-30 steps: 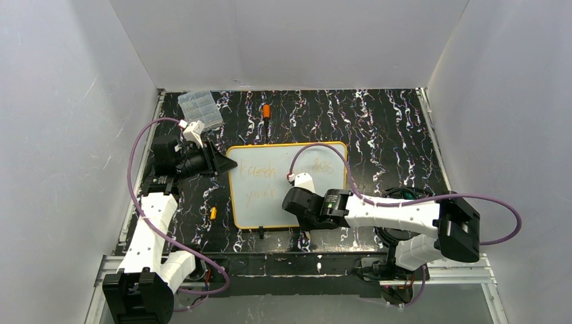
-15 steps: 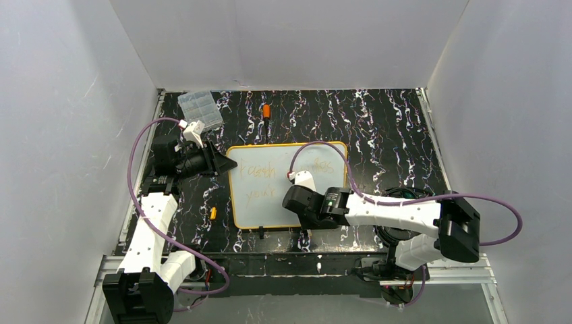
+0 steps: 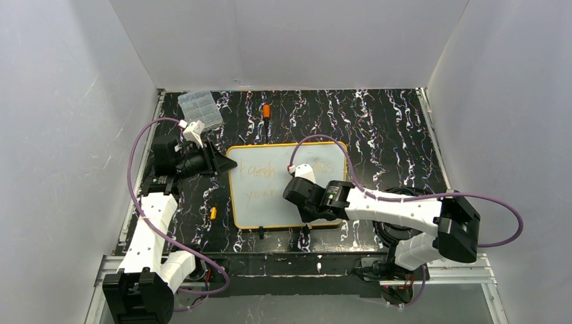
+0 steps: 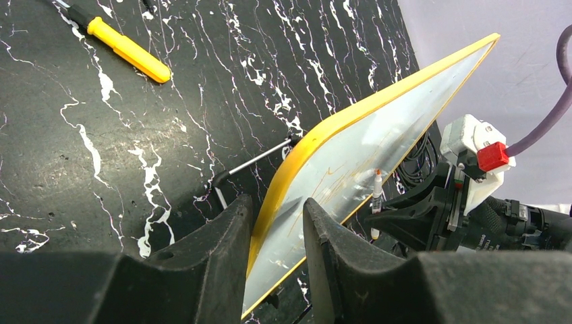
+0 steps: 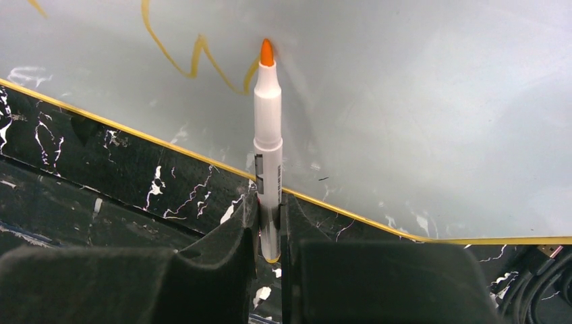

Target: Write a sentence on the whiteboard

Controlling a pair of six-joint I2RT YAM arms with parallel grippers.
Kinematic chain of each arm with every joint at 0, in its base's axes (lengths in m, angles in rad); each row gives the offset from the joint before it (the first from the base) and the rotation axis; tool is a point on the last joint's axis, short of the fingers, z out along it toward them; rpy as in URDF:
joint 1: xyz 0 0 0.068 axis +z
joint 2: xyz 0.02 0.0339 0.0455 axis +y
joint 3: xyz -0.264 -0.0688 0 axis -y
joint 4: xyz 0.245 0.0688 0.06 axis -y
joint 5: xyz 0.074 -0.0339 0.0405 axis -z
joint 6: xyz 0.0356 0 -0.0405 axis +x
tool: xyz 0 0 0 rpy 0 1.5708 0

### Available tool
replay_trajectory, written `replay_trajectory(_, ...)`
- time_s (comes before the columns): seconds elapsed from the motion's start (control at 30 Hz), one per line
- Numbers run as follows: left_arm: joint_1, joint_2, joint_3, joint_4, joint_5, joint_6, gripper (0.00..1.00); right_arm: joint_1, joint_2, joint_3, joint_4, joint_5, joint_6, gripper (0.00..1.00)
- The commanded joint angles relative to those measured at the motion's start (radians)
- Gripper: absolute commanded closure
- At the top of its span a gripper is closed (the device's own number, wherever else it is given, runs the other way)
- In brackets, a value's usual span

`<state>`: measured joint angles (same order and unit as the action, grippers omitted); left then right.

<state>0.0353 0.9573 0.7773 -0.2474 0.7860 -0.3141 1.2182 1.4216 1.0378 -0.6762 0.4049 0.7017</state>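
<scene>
The whiteboard (image 3: 270,210), white with a yellow-orange rim, stands tilted in the middle of the black marbled table. The sentence (image 3: 260,173) shows as faint orange words in two lines. My right gripper (image 3: 291,194) is over the board's middle, shut on a white marker (image 5: 268,135). The marker's orange tip (image 5: 267,52) rests on the board at the end of a stroke. My left gripper (image 3: 226,164) is shut on the board's left rim (image 4: 290,172), with one finger on each side of it. The marker also shows in the left wrist view (image 4: 376,196).
A clear compartment box (image 3: 199,108) sits at the back left. An orange-handled tool (image 3: 266,111) lies behind the board. A yellow-handled tool (image 4: 128,50) lies beside the board. A coil of cables (image 3: 398,197) lies right of the board. White walls enclose the table.
My right gripper has moved a little away from the near edge across the board, with the marker in it. The left arm and the board have not moved.
</scene>
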Motion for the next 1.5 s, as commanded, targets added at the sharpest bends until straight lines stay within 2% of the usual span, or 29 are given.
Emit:
replay_trajectory(0.0, -0.003, -0.024, 0.008, -0.016, 0.015, 0.008, 0.68, 0.000, -0.055, 0.024, 0.012, 0.022, -0.011, 0.99)
replay_trajectory(0.2, -0.003, -0.025, 0.008, -0.016, 0.015, 0.009, 0.68, 0.010, -0.144, -0.021, 0.012, 0.016, 0.007, 0.99)
replay_trajectory(0.57, -0.003, -0.026, 0.006, -0.016, 0.015, 0.009, 0.68, 0.009, -0.101, -0.052, -0.026, -0.021, 0.041, 0.99)
replay_trajectory(1.17, -0.003, -0.024, 0.008, -0.019, 0.013, 0.010, 0.68, -0.003, -0.032, -0.003, -0.027, 0.000, 0.003, 0.99)
replay_trajectory(1.47, -0.003, -0.025, 0.010, -0.021, 0.012, 0.012, 0.68, -0.003, -0.004, 0.009, -0.029, -0.042, -0.030, 0.99)
